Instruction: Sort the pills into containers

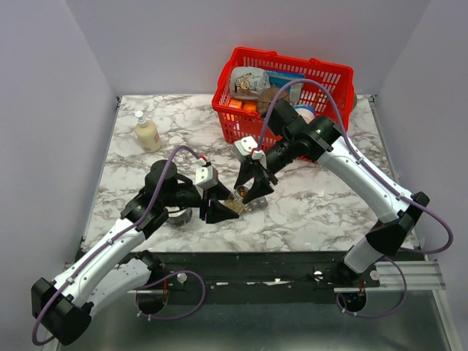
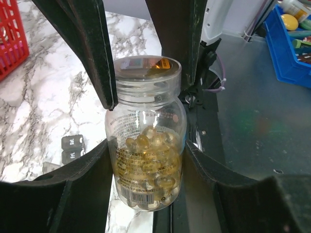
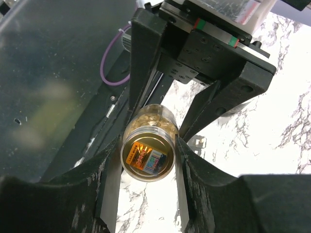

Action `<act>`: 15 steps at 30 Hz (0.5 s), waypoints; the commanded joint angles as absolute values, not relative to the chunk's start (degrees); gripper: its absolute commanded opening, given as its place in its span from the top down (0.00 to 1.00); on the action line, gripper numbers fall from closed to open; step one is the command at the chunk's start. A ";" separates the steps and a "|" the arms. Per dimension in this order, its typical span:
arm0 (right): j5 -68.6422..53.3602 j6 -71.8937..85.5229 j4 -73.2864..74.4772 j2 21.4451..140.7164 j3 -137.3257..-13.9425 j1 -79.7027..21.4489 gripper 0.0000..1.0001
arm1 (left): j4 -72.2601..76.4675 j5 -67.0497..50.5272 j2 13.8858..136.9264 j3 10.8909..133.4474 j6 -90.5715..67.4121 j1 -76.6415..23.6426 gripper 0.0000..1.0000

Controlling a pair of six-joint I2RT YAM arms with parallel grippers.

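**Two-arm hold on a pill bottle, near the front of the marble table (image 1: 314,212).**

- **Left arm:** it reaches in from the near left corner with the elbow low and the forearm angled toward the table's middle. The left gripper (image 1: 225,206) is clamped on the body of the clear bottle (image 2: 146,121), with one finger against each side of the glass below the shoulder.
- **Right arm:** it arches over from the right, with the upper link rising toward the red basket (image 1: 241,124). The wrist is folded back and down, so the right gripper (image 1: 246,194) meets the left one at an angle. Its jaws are closed on the bottle's cap (image 3: 148,158), a pad flush against either side of the rim. The cap's printed top faces straight into the right wrist camera.
- **Pills:** the pills (image 2: 150,145) are amber and glossy. They fill roughly the lower half of the bottle, behind its printed label.
- **Containers:** two small dark grey squares (image 2: 72,142) lie on the marble well below the grippers. They may be compartments of the containers, but too little shows to be sure.
- **Background:** a cream pump bottle (image 1: 148,134) stands at the far left, well apart from both grippers.
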State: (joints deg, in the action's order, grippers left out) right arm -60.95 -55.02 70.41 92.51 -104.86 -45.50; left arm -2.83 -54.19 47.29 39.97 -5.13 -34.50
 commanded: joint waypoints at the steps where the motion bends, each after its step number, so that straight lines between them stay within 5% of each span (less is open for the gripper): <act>1: -59.68 -51.42 68.83 91.93 -102.48 -46.84 0.62 | -0.28 -46.60 45.18 42.28 -6.15 -33.84 1.00; 10: -56.79 -39.39 56.80 90.09 -94.75 -47.29 0.57 | 17.55 -39.56 40.70 38.50 -15.55 -33.84 1.00; 15: -53.62 -27.12 50.29 89.91 -92.20 -47.29 0.64 | 20.04 -31.85 39.29 37.35 -14.51 -33.84 1.00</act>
State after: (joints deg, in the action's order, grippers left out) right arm -58.81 -39.51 53.74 88.68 -96.07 -45.58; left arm 2.15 -45.56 41.47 34.89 -11.99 -34.61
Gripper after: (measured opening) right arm 0.499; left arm 0.595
